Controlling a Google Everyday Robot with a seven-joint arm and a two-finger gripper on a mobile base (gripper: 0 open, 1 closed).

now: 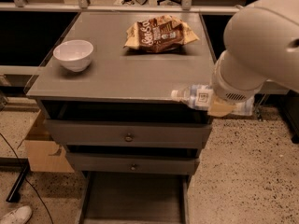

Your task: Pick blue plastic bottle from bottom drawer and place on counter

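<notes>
The blue plastic bottle [194, 96] lies horizontally in the gripper [214, 104], at the front right corner of the counter [121, 73]. Its white cap points left, level with the counter's front edge. The gripper is clamped around the bottle's rear half. A tan pad shows across the front of the bottle, and the rest of the gripper is hidden behind the wrist. The white arm [261, 41] enters from the upper right and bends down toward that corner, its thick round wrist just above the bottle. The bottom drawer [133, 202] stands pulled out below. On the counter, a white bowl [73, 55] sits at the left and a snack bag [159, 33] at the rear centre, both well apart from the bottle.
</notes>
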